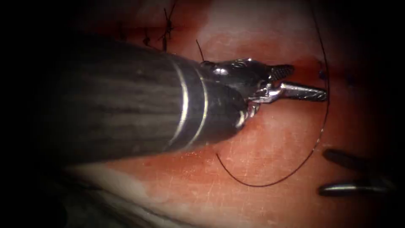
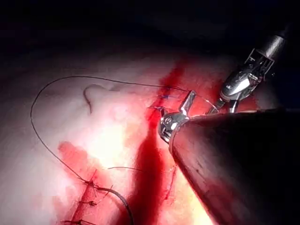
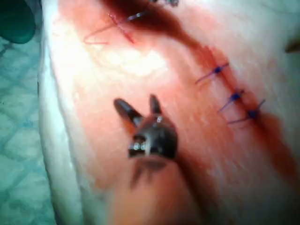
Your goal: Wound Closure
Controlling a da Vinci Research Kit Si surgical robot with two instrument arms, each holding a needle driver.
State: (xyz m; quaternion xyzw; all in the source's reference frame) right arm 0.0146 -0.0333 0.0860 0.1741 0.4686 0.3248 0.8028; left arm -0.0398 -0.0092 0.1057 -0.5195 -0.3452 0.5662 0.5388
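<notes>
My left tool reaches in on a thick dark shaft, its jaws open over the red cut and holding nothing. The dark thread runs just past its lower jaw tip, then sweeps in a wide loop over the tissue. At the lower right, my right tool is open and empty, as the right wrist view confirms. In the left wrist view a thick dark curve, seemingly the needle, lies on the tissue at the thread's end, held by neither tool.
Black knotted stitches with cut ends stand at the upper left. Three blue stitches cross the cut. Red fluid pools along the cut. The tissue edge and a teal cloth lie beyond.
</notes>
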